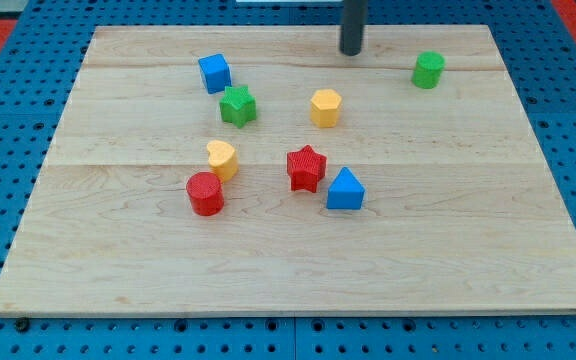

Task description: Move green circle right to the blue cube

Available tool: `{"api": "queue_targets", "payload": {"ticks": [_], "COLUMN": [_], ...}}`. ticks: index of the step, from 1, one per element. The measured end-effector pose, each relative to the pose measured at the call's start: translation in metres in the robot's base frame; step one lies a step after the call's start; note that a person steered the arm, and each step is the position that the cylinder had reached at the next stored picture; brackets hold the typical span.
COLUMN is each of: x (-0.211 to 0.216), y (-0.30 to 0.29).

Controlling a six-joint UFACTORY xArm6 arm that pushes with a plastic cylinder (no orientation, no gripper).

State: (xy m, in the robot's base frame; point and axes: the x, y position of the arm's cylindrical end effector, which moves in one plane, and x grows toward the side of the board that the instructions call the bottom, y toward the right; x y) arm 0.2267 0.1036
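Tip (pixel 352 51) bare, nothing held, left of green cylinder (pixel 428 70); blue cube (pixel 214 73) far left; green star (pixel 237 106) and yellow hexagon (pixel 325 107) risk being clipped.

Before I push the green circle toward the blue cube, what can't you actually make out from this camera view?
- My tip: whether it touches the board; the single angle hides any gap.
- The rod above it: cut off by the view's top edge, so the arm is unseen.
- Green circle: its far side faces away from the camera.
- Blue cube and green star: touching or apart is unclear.
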Motion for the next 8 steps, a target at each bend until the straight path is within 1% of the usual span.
{"api": "queue_targets", "payload": {"ticks": [1, 2, 3, 4, 5, 6, 7, 8], "x": [-0.034, -0.035, -0.027, -0.024, 0.011, 0.011, 0.035, 0.044], "y": [0.048, 0.073, 0.118, 0.122, 0.129, 0.129, 0.129, 0.129]}}
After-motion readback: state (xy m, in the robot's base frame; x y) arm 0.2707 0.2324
